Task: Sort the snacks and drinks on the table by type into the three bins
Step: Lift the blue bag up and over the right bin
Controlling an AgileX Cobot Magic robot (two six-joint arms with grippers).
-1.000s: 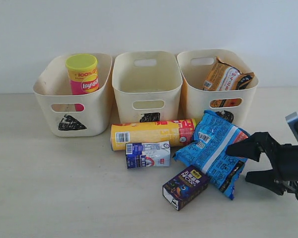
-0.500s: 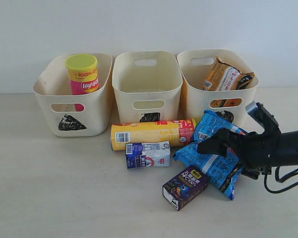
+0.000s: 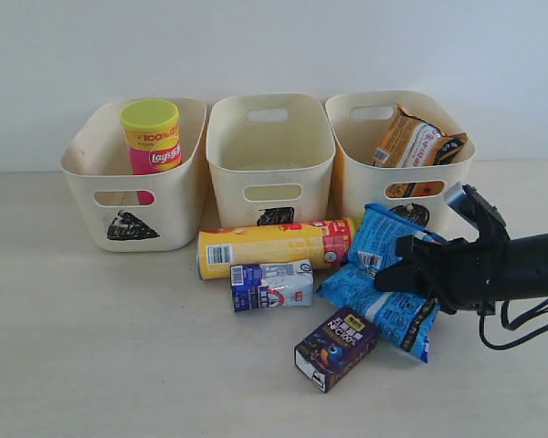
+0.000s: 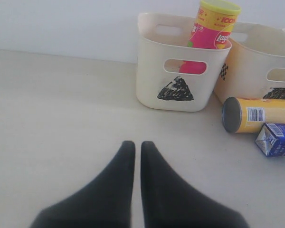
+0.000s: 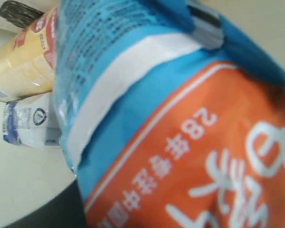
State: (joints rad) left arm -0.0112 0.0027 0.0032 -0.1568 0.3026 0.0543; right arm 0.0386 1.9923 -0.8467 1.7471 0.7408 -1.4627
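1. Blue bag (image 3: 384,306) lay crumpled on the table (image 3: 91,347) in front of the right bin (image 3: 356,192), its upper part bent up off the surface. Its blue, white and orange wrapper (image 5: 133,95) filled the right wrist view.
2. The right gripper (image 3: 404,266) reached in low from the right, its black jaws drawn narrow about the blue bag. A dark cable (image 3: 521,333) looped under its arm.
3. The left gripper (image 4: 134,142) hung over bare table, its jaws all but touching and holding nothing.
4. The table was pale beige, matte and smooth. Behind it stood a plain white wall (image 3: 274,46).
5. Three cream bins stood in a row against the wall. The left bin (image 3: 82,201), marked with a black triangle, held the pink tube (image 3: 152,137) upright. The middle bin (image 3: 233,173) showed nothing inside. The right bin held the orange bag (image 3: 416,141), tilted against its wall.
6. The yellow-orange tube (image 3: 274,246) lay on its side just before the middle bin, one end beside the blue bag.
7. The white and blue carton (image 3: 272,285) lay just in front of the tube, and the dark purple carton (image 3: 336,347) sat nearer the viewer, touching the blue bag's lower edge.
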